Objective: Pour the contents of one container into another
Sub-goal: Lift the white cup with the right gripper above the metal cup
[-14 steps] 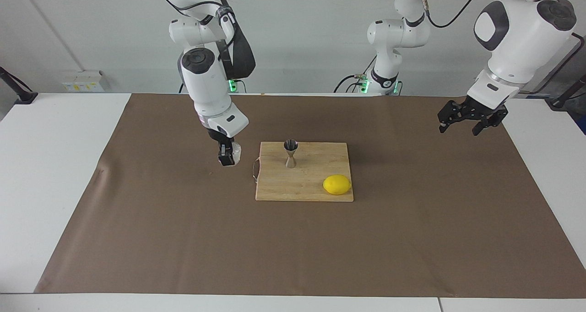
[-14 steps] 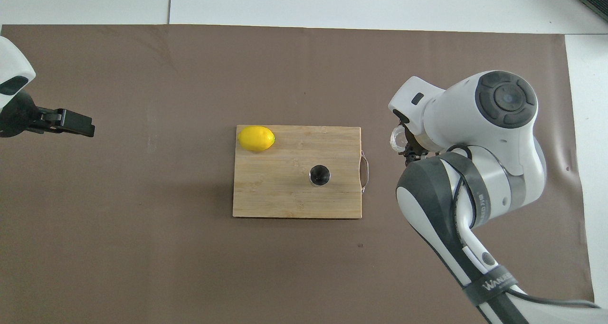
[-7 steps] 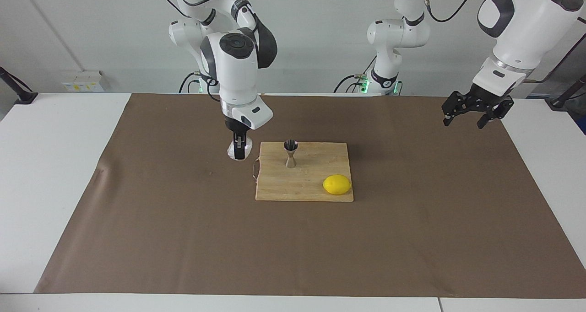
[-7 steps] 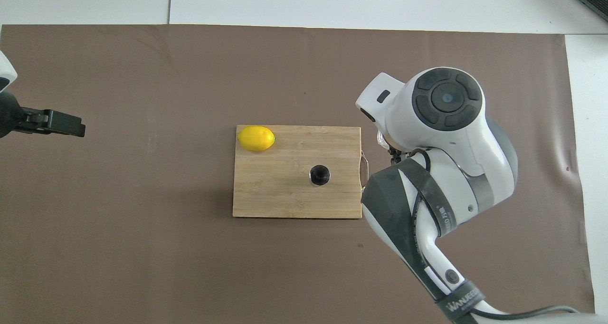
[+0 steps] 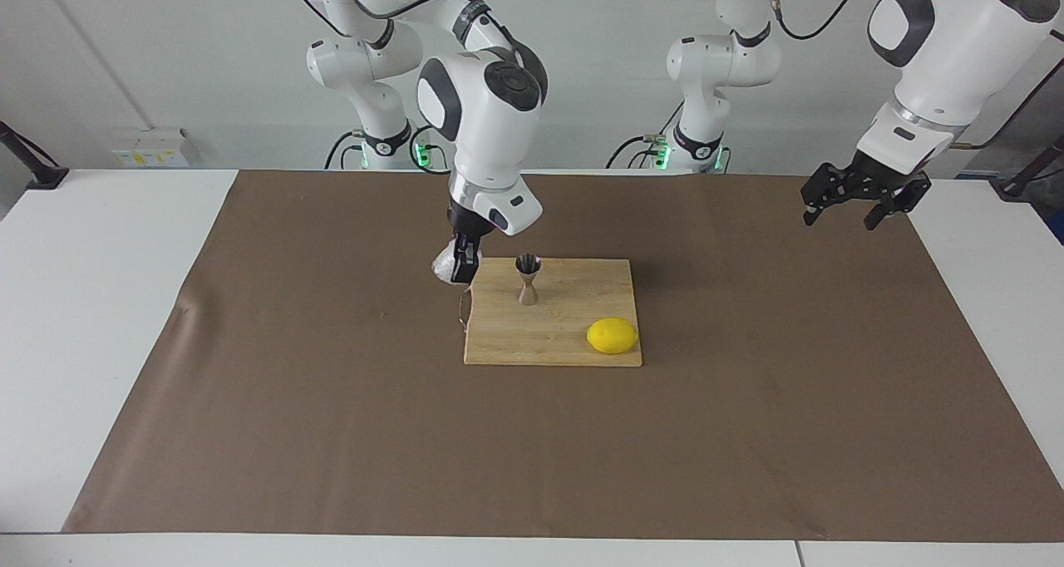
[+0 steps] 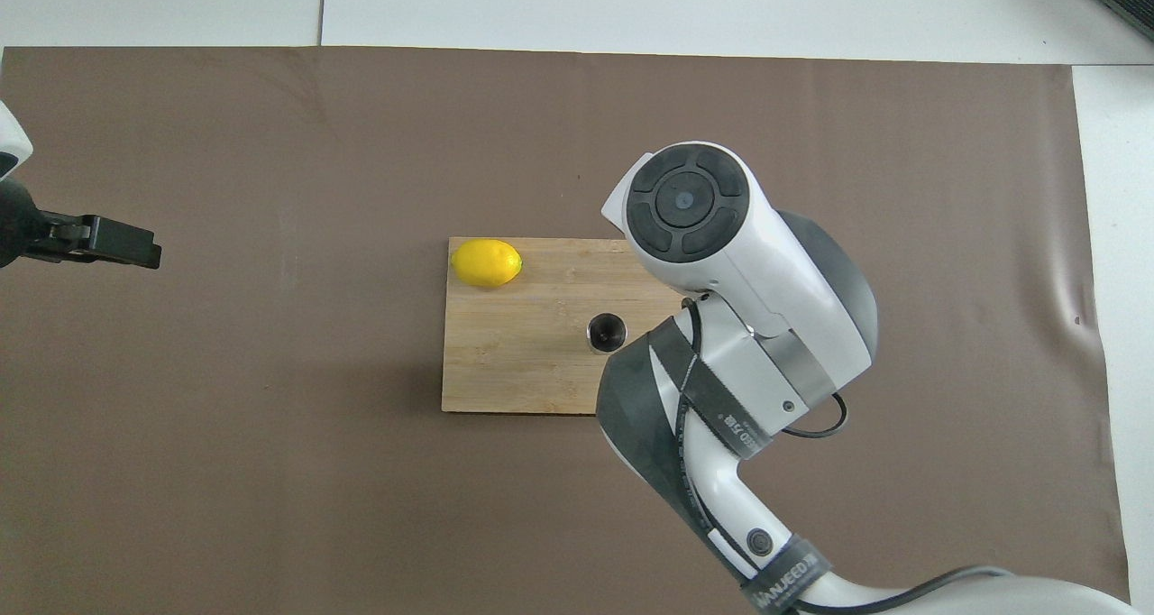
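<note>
My right gripper (image 5: 462, 271) is shut on the small whitish crinkly cup (image 5: 445, 261). It holds the cup tilted in the air over the mat, at the handle edge of the wooden cutting board (image 5: 565, 342), close beside the steel jigger (image 5: 528, 278). The jigger stands upright on the board with its dark mouth up; it also shows in the overhead view (image 6: 607, 332). In the overhead view the right arm hides the cup and the gripper. My left gripper (image 5: 838, 219) waits open and empty in the air over the mat at the left arm's end, and shows in the overhead view (image 6: 135, 247).
A yellow lemon (image 5: 613, 335) lies on the board's corner farthest from the robots, toward the left arm's end; it also shows in the overhead view (image 6: 487, 262). A wire handle (image 5: 462, 308) sticks out from the board's edge below the cup. Brown paper (image 5: 332, 434) covers the table.
My right gripper has lifted the cup off the mat and carried it toward the board and the jigger, and the cup now tilts. The left gripper rose slightly and then held still.
</note>
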`<state>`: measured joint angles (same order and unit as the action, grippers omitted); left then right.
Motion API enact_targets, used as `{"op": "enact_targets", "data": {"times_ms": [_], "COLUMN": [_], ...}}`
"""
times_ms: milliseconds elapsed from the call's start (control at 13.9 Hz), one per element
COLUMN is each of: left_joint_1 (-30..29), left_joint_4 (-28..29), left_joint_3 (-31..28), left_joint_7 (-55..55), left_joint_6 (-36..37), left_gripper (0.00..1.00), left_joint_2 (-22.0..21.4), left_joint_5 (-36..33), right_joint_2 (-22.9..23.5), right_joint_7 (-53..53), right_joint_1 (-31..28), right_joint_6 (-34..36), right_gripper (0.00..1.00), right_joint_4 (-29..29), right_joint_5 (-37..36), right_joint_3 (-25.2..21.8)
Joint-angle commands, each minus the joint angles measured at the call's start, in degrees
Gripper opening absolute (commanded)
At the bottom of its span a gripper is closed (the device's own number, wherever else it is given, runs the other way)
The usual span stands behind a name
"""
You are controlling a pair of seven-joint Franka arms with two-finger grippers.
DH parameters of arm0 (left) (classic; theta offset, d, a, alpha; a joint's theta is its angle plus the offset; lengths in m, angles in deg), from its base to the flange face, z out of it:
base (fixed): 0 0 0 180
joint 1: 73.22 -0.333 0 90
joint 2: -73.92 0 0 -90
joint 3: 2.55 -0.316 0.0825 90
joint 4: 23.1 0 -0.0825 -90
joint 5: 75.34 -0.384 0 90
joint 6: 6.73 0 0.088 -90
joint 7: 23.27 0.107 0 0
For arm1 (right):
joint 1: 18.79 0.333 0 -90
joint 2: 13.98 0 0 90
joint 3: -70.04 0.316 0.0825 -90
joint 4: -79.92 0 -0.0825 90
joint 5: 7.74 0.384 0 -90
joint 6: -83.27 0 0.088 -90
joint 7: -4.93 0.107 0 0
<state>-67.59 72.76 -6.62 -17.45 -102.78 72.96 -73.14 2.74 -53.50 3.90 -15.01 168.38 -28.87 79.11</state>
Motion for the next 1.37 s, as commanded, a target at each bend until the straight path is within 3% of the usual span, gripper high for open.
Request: {"op": "enact_targets", "data": {"times_ms": [0, 216, 577, 1299], "left_joint_1": [-1.94, -2.03, -2.03, -1.94], "left_joint_4": [0.29, 0.46, 0.9, 0.99], "left_joint_3": [-0.15, -0.24, -0.15, 0.02], "left_joint_7": [1.12, 1.12, 1.12, 1.12], "left_joint_6": [1.04, 1.04, 0.25, -0.19], "left_gripper": [1.0, 1.0, 1.0, 1.0], "left_joint_2": [-1.14, -1.49, -1.32, -1.41], "left_joint_5": [-0.27, -0.01, -0.01, -0.01], "right_joint_2": [4.8, 11.03, 12.19, 12.63], "right_joint_7": [2.62, 4.8, 5.43, 6.31], "right_joint_1": [2.79, 7.69, 10.43, 12.99], "right_joint_6": [4.84, 11.33, 13.64, 14.96], "right_gripper": [0.11, 0.09, 0.09, 0.09], "right_joint_4": [-7.24, -15.31, -15.25, -12.79], "right_joint_5": [-3.65, -8.47, -13.57, -15.78], "right_joint_3": [0.07, 0.07, 0.24, 0.33]}}
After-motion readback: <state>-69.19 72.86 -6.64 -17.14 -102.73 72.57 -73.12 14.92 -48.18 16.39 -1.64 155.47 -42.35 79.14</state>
